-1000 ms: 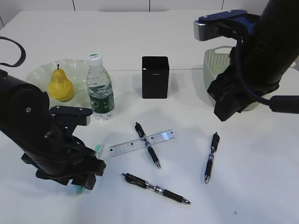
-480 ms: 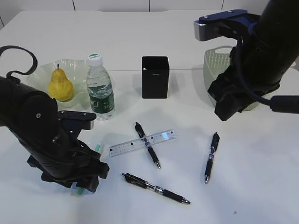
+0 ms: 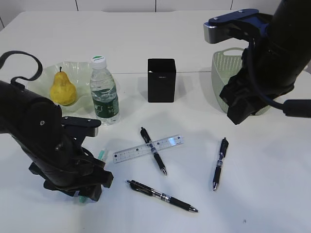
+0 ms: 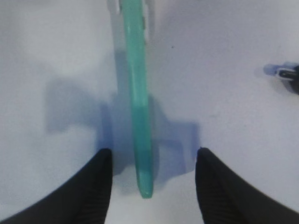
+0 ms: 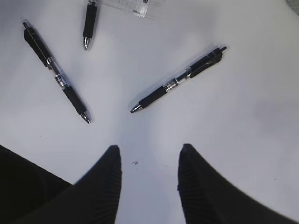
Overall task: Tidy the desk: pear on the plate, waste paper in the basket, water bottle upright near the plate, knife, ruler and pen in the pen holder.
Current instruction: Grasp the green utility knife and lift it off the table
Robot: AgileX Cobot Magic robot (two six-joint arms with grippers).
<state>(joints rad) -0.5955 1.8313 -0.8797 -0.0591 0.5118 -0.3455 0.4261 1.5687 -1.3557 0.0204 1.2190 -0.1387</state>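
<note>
Exterior view: set at about chest height in front, looking down at a slant across the plain white surface [image 3: 272, 194], far enough back to take in both arms. Left wrist view: pointing almost straight down, very close, filled by a translucent teal plastic knife handle [image 4: 138, 102] running away between two dark finger pads [image 4: 88, 186]. Right wrist view: higher up, looking down past its own finger pads [image 5: 105, 186] at three black click pens. Shared between right wrist and exterior: the rightmost black pen [image 5: 180, 79] [image 3: 219, 162] and the clear plastic ruler [image 5: 133, 7] [image 3: 148, 148].
</note>
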